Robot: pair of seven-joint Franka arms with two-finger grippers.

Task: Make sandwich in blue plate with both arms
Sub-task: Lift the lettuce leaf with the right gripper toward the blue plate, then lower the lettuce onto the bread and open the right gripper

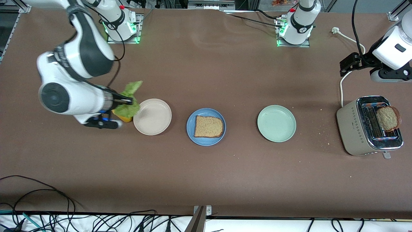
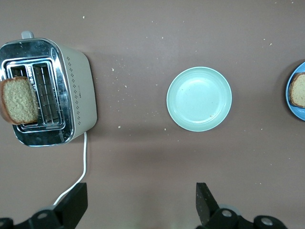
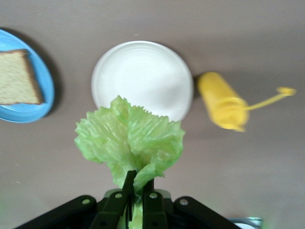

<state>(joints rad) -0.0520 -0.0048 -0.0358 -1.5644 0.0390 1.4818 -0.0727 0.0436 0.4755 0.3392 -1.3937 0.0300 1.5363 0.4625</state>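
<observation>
The blue plate [image 1: 206, 111] sits mid-table with one brown bread slice [image 1: 208, 126] lying on it. A second slice [image 1: 388, 118] stands in the toaster [image 1: 357, 129]. My right gripper [image 1: 129, 101] is shut on a crinkled green lettuce leaf [image 1: 130, 96], held up over the beige plate's edge and a yellow bottle. In the right wrist view the lettuce [image 3: 128, 138] fans out from the gripper [image 3: 138, 183], with the blue plate [image 3: 33, 112] off to one side. My left gripper [image 2: 140, 205] hangs open and empty above the table between the toaster [image 2: 78, 90] and the pale green plate.
An empty beige plate [image 1: 152, 116] lies toward the right arm's end from the blue plate, and an empty pale green plate [image 1: 276, 123] toward the left arm's end. A yellow squeeze bottle [image 3: 224, 102] lies beside the beige plate. The toaster's white cord [image 1: 341, 87] runs toward the bases.
</observation>
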